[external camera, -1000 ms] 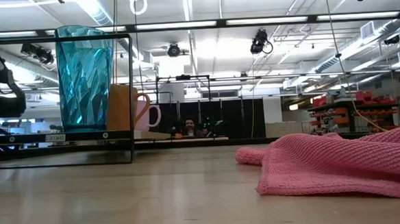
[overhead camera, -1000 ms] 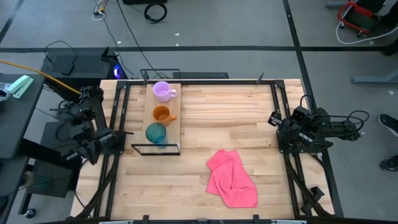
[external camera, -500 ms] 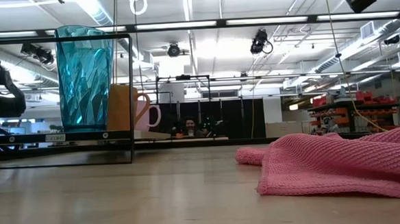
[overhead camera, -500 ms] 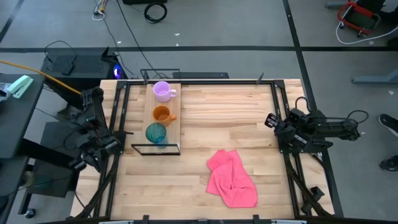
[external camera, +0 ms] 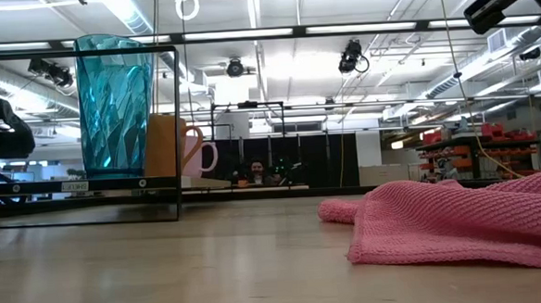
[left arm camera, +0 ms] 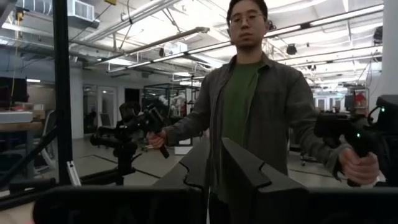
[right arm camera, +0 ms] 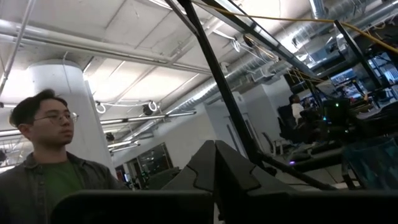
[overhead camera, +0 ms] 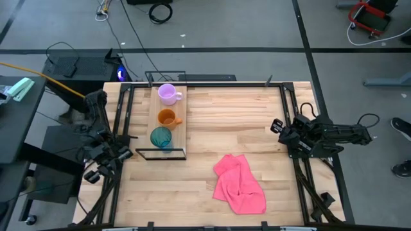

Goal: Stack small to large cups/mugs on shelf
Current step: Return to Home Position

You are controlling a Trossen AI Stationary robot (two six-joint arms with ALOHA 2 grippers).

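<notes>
The shelf (overhead camera: 180, 126) stands at the table's far left. On its board stand three cups in a row: the pale purple mug (overhead camera: 168, 94) farthest back, the orange mug (overhead camera: 167, 118) in the middle, and the teal patterned cup (overhead camera: 160, 136) nearest. In the low view the teal cup (external camera: 113, 106) stands in front of the orange mug (external camera: 170, 146) and the purple mug (external camera: 199, 155). My left gripper (overhead camera: 96, 172) is shut and empty, over the table's left edge. My right gripper (overhead camera: 277, 125) is shut and empty, at the table's right edge.
A crumpled pink cloth (overhead camera: 239, 184) lies on the table, near and right of the middle, and fills the low view's right side (external camera: 459, 216). Bare wooden tabletop (overhead camera: 231, 122) lies between the shelf and my right gripper. A person (left arm camera: 255, 106) stands in the room beyond.
My left arm has swung toward the table's near edge, along the left side. My right gripper has gone a little toward the table's left edge, in over the tabletop. The cups, shelf and cloth have stayed where they were.
</notes>
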